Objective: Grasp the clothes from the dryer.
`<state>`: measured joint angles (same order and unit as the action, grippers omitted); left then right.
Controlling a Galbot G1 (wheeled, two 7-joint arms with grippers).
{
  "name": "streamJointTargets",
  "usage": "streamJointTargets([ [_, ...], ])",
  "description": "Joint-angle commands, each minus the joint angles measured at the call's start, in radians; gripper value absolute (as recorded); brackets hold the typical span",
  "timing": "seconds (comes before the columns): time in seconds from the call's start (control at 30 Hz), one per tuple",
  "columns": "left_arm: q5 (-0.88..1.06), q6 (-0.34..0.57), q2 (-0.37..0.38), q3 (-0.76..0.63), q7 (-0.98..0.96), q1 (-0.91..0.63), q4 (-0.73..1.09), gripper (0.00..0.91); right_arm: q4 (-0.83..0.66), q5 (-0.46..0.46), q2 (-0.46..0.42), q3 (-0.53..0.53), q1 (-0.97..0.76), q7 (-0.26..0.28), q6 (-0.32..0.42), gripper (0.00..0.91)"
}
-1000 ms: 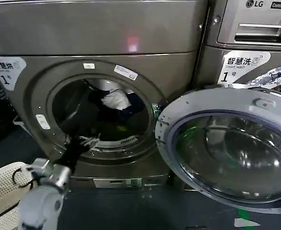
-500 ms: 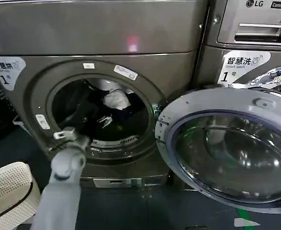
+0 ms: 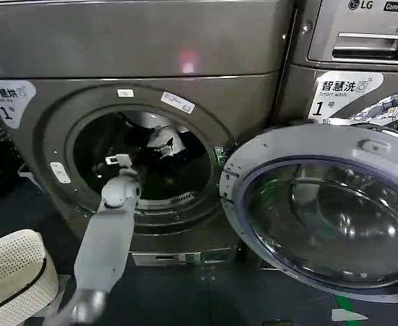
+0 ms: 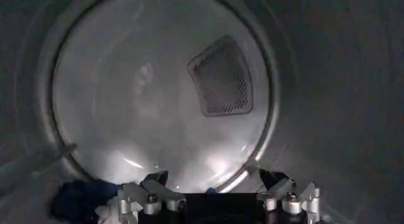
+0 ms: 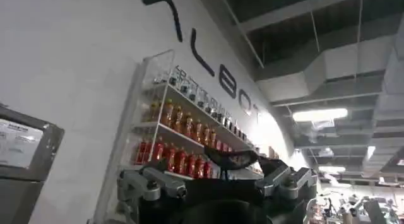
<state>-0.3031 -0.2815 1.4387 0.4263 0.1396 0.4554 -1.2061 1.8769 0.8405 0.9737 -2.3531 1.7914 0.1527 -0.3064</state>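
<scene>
Inside the dryer (image 3: pixel 145 81), the left pincer (image 4: pixel 214 181), spread wide, should dip toward the clothes (image 3: pixel 164 141) before clenching.

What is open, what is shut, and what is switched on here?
Dryer: round port uncovered.
Door: swung wide open.
Red light: lit.
Clothes: lying inside the drum, not grasped.
Left gripper: open, inside the drum.
Right gripper: away from the dryer, pointing up.
Drawer on the LG machine: shut.
</scene>
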Motion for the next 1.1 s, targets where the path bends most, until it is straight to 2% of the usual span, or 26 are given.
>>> streamJointTargets([
  [0.03,0.015,0.044,0.004,-0.036,0.011,-0.199,0.315,0.907,0.000,0.002,-0.004,-0.001,0.000,-0.002,0.001,0.907],
  [0.23,0.059,0.073,-0.008,-0.116,0.102,-0.266,0.449,0.907,0.003,0.003,-0.004,0.003,-0.005,-0.001,0.001,0.907],
  [0.47,0.144,0.065,-0.031,-0.297,0.294,-0.383,0.657,0.907,0.004,0.003,0.003,0.004,-0.010,0.001,0.002,0.907],
  [0.77,0.444,0.171,-0.043,-0.487,0.556,-0.477,0.801,0.907,0.011,-0.004,0.013,0.028,-0.028,0.001,0.004,0.907],
  [0.93,0.650,0.219,-0.037,-0.538,0.631,-0.527,0.868,0.907,0.015,-0.008,0.016,0.040,-0.037,0.000,0.004,0.907],
  [1.1,0.739,0.236,-0.041,-0.568,0.731,-0.557,0.897,0.907,0.017,-0.013,0.020,0.048,-0.041,0.001,0.005,0.907],
])
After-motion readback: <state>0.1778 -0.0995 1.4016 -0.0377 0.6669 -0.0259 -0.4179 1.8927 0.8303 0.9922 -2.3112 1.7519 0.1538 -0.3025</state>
